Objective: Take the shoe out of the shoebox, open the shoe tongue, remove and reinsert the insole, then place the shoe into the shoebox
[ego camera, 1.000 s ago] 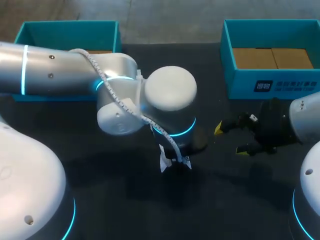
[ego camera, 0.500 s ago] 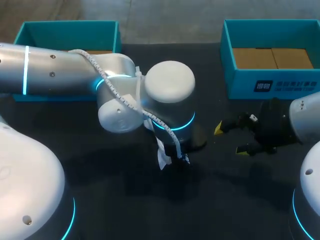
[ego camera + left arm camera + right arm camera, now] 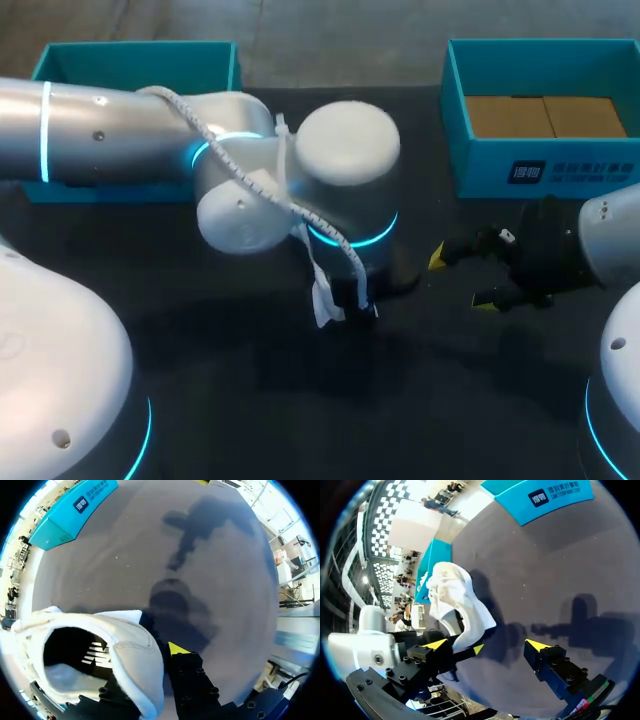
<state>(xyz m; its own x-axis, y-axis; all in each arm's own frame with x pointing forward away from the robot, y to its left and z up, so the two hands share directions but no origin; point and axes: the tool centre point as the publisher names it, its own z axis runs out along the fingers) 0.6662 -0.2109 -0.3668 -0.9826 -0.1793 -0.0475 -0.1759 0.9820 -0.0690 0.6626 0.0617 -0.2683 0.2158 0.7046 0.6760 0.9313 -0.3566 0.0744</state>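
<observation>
left gripper (image 3: 150,675) fingers clamped on rim of white shoe (image 3: 132,655) over dark desk (image 3: 210,555); right gripper (image 3: 486,644) fingers apart nearby

Left claw (image 3: 146,656) grips the white shoe (image 3: 131,656) by its collar.

No print can be read for certain. The right shoebox (image 3: 480,170) carries a white emblem and small characters on its near wall, too fine to make out. Inside the shoe (image 3: 135,665), a white striped mark is unreadable.
</observation>
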